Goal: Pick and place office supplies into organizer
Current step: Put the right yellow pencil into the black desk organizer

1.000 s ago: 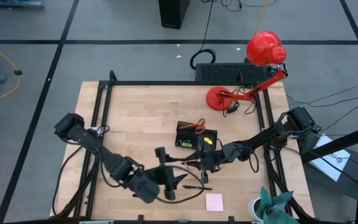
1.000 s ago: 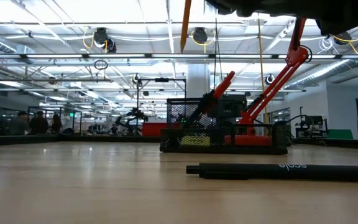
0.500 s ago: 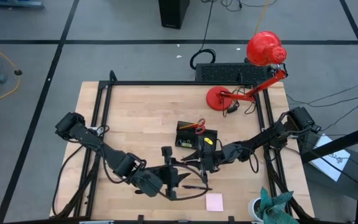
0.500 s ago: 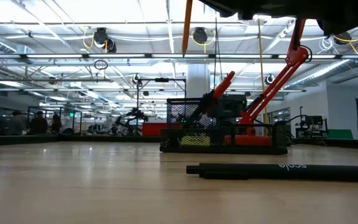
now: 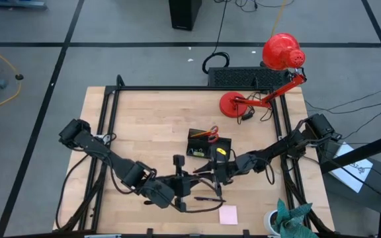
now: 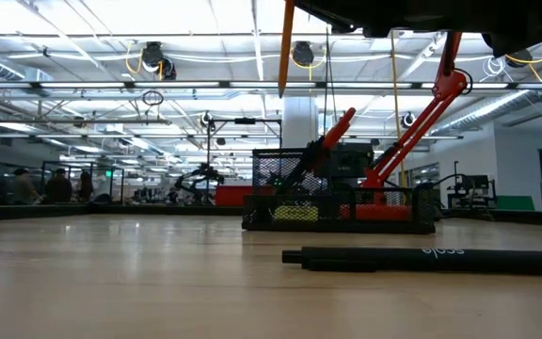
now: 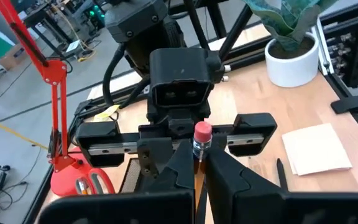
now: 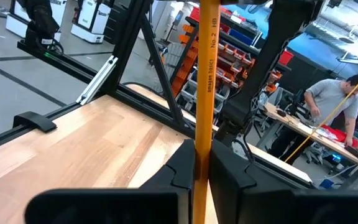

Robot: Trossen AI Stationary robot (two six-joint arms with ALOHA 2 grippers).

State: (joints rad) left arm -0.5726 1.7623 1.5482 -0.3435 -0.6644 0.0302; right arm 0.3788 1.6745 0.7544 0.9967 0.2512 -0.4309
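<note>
Both grippers pinch one orange pencil (image 8: 205,74) in the air, just near the black organizer (image 5: 204,144). The left gripper (image 7: 194,163) squeezes the eraser end; the right gripper (image 8: 202,163) squeezes lower. One should let go gently, I think.

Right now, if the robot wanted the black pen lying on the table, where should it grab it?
Probably the middle of the black pen, coming straight down from above with the fingers across its thin barrel. It lies flat on the table, long and narrow, so a grip near one end might tip it. The left gripper and right gripper are both shut on the orange pencil.
</note>
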